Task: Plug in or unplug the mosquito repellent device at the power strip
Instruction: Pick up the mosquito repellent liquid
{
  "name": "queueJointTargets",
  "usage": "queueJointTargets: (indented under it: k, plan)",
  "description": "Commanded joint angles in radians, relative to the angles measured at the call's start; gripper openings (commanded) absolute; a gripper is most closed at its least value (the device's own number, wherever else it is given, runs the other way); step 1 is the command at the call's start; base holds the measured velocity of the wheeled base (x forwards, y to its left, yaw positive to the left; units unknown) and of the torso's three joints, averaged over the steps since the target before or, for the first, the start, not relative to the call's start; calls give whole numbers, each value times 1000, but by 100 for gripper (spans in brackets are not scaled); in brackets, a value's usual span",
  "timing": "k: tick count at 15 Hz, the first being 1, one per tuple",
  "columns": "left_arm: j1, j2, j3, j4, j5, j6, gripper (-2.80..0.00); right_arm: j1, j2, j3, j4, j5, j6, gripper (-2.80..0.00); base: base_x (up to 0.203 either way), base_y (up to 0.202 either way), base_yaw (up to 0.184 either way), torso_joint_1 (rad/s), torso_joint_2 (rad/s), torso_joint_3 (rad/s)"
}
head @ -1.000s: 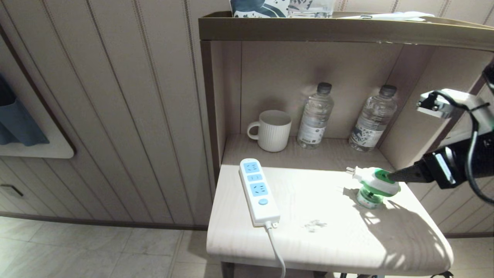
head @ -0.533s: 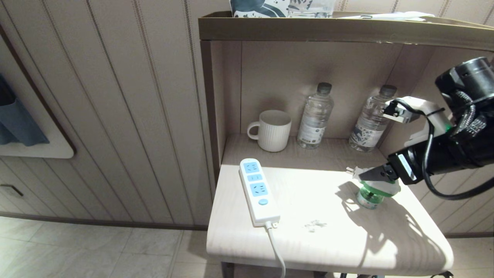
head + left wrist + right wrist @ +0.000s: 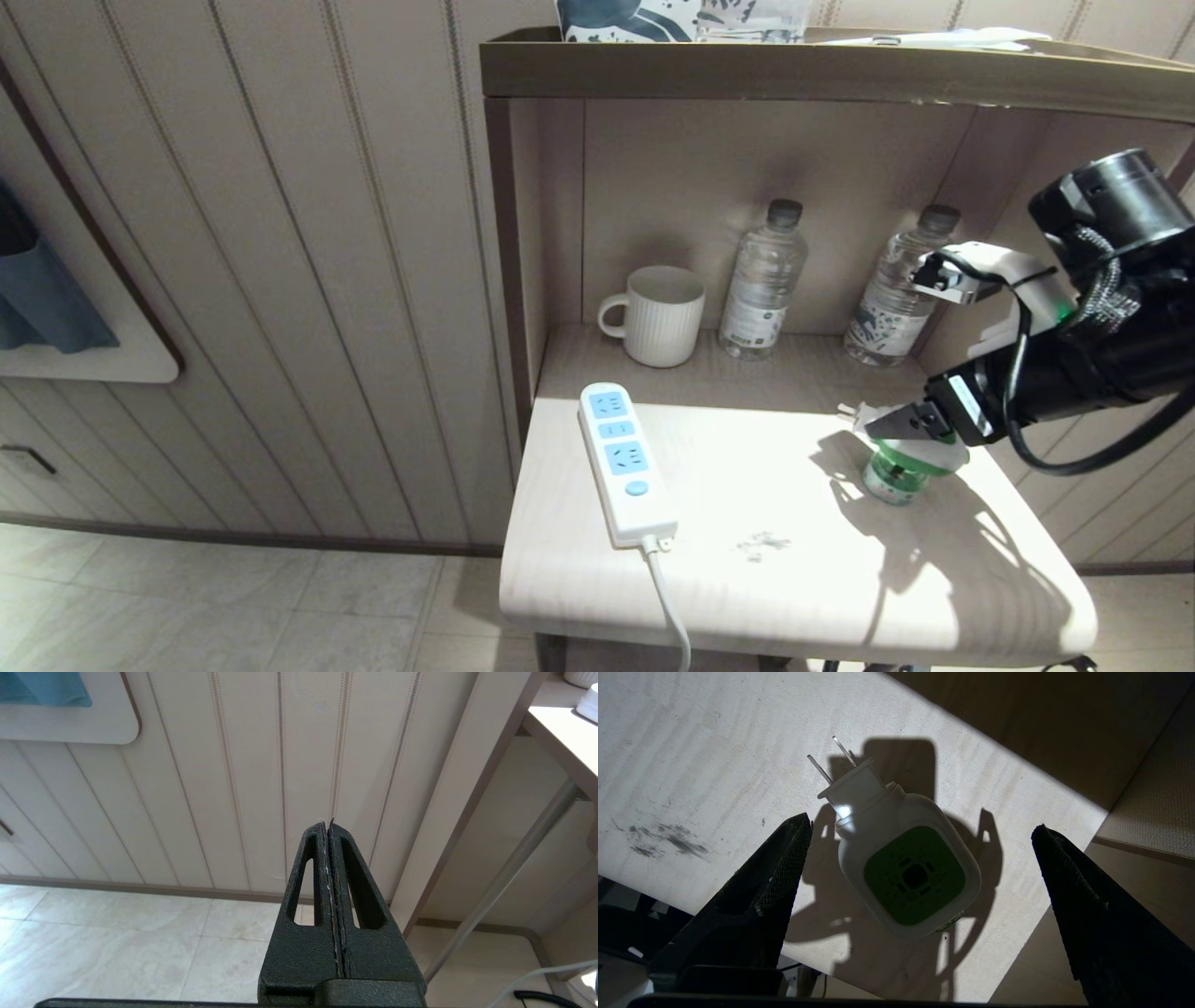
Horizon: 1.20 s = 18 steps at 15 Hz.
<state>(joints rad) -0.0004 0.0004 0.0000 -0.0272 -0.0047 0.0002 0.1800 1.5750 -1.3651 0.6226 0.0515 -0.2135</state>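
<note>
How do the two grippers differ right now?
The right gripper hovers over the mosquito repellent device with jaws spread wide on either side of it, touching nothing. The left gripper has its jaws pressed together, holds nothing, and hangs low beside the table, facing the wall panelling. Both have black, tapered fingers.

We see bare tabletop between the long white power strip and the green-topped white repellent device; mug and bottles stand behind

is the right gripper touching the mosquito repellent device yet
Apart. The right wrist view shows the right gripper open, table visible between each finger and the mosquito repellent device.
</note>
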Motion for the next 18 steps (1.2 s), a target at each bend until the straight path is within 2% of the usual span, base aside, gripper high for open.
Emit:
queueJointTargets:
  k: [1,4,16,18]
  plan:
    - [0,0,0,0,0,0,-280,2,14,-1,2,0,-1,0,0,0,0,0,0,0]
    - [-1,0,0,0,0,0,-280,1,36,15,-81,-11,-4,0,0,0,0,0,0,0]
    - [0,0,0,0,0,0,-280,0,53,-8,-92,-53,-4,0,0,0,0,0,0,0]
    - [0,0,0,0,0,0,-280,2,73,-9,-105,-103,-5,0,0,0,0,0,0,0]
